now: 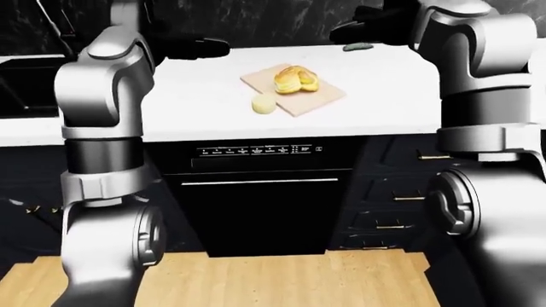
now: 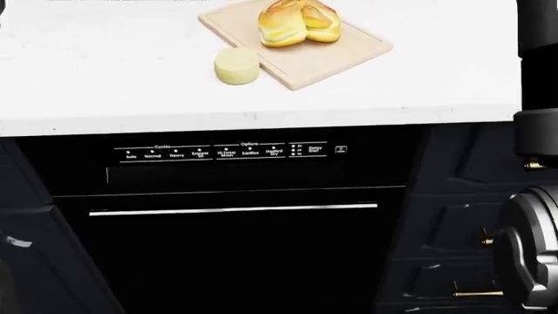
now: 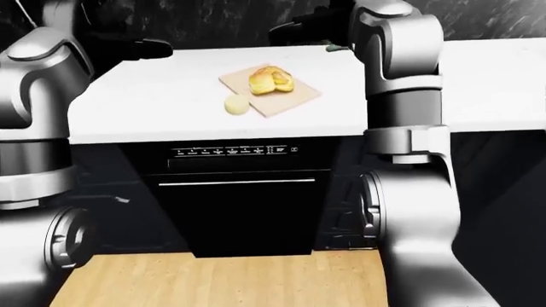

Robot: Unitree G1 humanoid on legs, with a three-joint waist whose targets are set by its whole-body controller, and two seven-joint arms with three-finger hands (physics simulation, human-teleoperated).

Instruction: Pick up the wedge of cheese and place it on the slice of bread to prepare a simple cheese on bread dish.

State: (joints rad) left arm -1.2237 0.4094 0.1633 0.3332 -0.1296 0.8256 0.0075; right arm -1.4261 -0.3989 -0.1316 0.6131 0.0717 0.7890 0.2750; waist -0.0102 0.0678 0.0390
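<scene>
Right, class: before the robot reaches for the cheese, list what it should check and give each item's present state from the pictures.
1. Cheese in view, lying on the counter beside the board: ok.
2. Bread on the cutting board, top uncovered: ok.
3. Cheese free of other things: it sits close against the board's edge, touching or not: cannot tell.
4. Left robot hand empty and open: cannot tell, too dark.
5. Right robot hand empty and open: cannot tell.
6. Either hand positioned over the cheese: not ok, both are farther up the counter.
</scene>
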